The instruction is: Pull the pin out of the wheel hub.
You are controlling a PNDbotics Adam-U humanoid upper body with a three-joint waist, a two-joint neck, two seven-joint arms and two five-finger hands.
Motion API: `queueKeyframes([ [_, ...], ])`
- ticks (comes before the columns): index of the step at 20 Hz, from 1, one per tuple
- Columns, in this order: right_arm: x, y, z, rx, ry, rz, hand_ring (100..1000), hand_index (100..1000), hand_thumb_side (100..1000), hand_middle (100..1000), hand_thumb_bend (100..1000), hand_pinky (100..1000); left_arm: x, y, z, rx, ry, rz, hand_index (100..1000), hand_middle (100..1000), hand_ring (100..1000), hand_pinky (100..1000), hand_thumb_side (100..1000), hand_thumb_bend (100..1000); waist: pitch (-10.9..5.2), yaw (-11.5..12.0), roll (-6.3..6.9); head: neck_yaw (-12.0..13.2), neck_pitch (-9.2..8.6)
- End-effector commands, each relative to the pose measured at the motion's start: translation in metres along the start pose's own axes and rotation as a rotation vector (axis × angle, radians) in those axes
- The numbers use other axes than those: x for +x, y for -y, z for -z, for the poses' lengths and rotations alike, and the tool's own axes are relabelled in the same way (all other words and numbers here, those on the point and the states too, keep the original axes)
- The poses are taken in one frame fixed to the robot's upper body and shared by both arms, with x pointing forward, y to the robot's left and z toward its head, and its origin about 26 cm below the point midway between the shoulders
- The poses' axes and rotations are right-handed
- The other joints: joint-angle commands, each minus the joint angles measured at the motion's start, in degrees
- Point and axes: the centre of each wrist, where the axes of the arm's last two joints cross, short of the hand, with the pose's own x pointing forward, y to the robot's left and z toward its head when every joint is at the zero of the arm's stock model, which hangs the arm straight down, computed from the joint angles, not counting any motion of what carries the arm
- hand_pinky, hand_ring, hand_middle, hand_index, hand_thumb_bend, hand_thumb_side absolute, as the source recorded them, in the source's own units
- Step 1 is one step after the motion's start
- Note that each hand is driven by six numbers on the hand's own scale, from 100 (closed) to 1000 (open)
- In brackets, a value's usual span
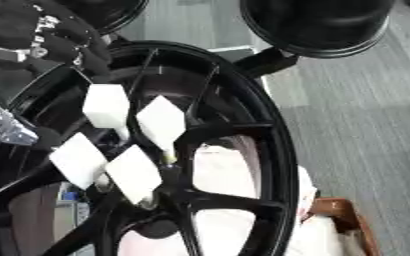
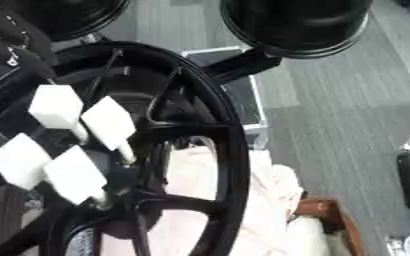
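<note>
A glossy black spoked alloy wheel hub (image 1: 235, 145) lies flat and fills the lower left of both views. Four pins with white block-shaped heads (image 1: 162, 121) stick out of its centre, clustered close together. The robot's left hand (image 1: 42, 35) shows at the upper left, dark against the rim, near the uppermost pin; whether its fingers are open or closed cannot be told.

black wheel hub (image 1: 243, 150), rim lying flat, spokes meeting at lower centre. four white block-headed pins (image 1: 162, 121) stand clustered at the centre — two upper, two lower. left hand (image 1: 33, 35) at upper left, above the rim — fingers unclear. grey floor (image 1: 357, 115) right.
</note>
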Motion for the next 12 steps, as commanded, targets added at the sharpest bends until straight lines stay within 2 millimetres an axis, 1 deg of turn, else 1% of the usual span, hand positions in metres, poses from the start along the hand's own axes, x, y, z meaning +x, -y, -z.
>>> queueKeyframes([
  [1,0.003,0.002,0.004,-0.002,0.026,-0.006,764,791,317,642,100,810,0.0,-0.014,-0.013,-0.208,0.131,0.204,874,815,898,877,487,493,-1.09,0.06,0.01,-0.19,-0.38],
  [5,0.003,0.003,0.005,-0.005,0.03,-0.006,763,791,317,641,100,809,0.007,-0.019,-0.02,-0.201,0.141,0.216,868,818,896,872,487,491,-1.03,0.09,0.12,-0.44,-0.35],
  [9,0.003,0.002,0.005,-0.006,0.03,-0.004,763,791,317,641,100,809,0.019,-0.022,-0.026,-0.203,0.171,0.24,857,822,894,872,488,490,-0.96,0.11,0.19,-0.74,-0.07],
  [12,0.003,0.002,0.005,-0.006,0.03,-0.003,763,791,317,641,100,809,0.023,-0.022,-0.028,-0.206,0.176,0.243,857,822,894,872,488,490,-0.96,0.04,0.2,-0.68,-0.05],
])
